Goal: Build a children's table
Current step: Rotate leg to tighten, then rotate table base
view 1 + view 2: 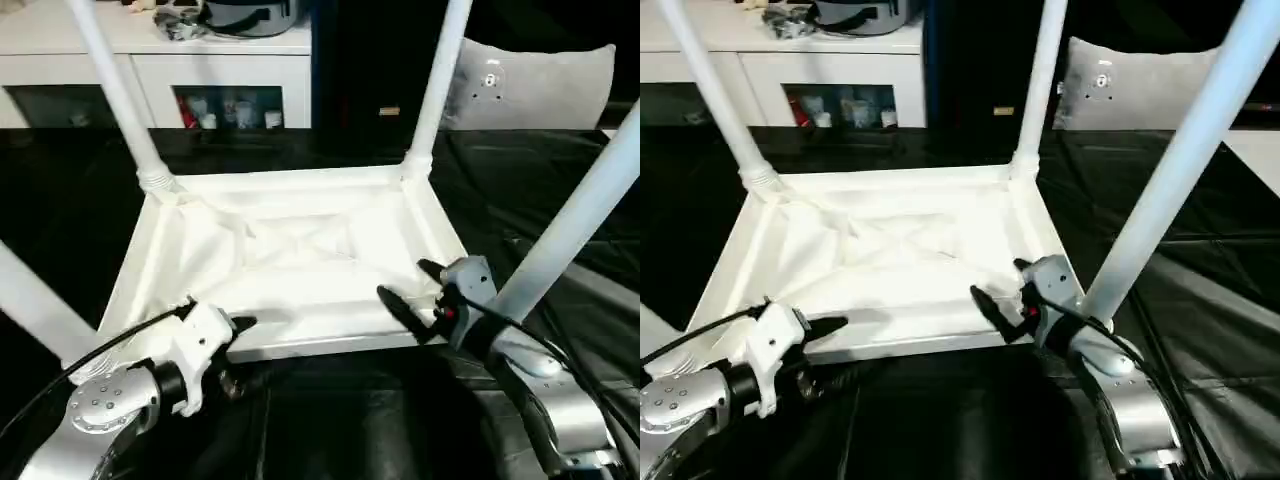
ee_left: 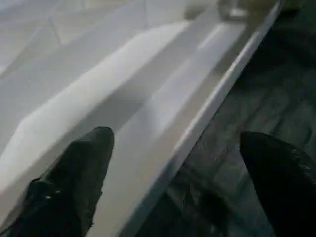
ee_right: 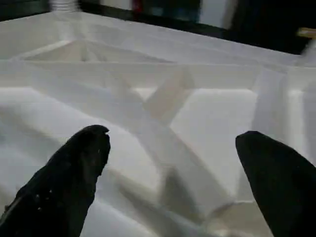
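1. No brand, label or writing can be read on the table; a small orange tag (image 1: 389,111) on the dark panel behind it is too small to make out.
2. The top (image 1: 290,262) is laid upside down on a black sheet (image 1: 560,180), its ribbed underside facing up, directly in front of the robot.
3. The top's long axis is set across the view, from the robot's left to its right, with the near long edge closest to the grippers.
4. Four white legs are seen standing up from the corner sockets, splayed outward as they rise: the far left leg (image 1: 115,90), the far right leg (image 1: 437,85), the near right leg (image 1: 580,215) and the near left leg (image 1: 35,305).
5. Each leg's long axis runs upward from its socket and out of the picture.
6. The left gripper (image 1: 235,345) is held at the near long edge of the top, towards the robot's left. In the left wrist view its fingers (image 2: 79,177) are spread wide, one over the white underside and the other over the black sheet, with the edge between them and nothing gripped.
7. The right gripper (image 1: 405,290) is held over the near right part of the underside, just beside the near right leg. In the right wrist view its fingers (image 3: 74,173) are spread wide above the crossing ribs (image 3: 163,103), holding nothing.
8. A white cabinet (image 1: 150,70) with glass doors is seen behind the sheet, and a grey cushion (image 1: 535,85) to the far right.
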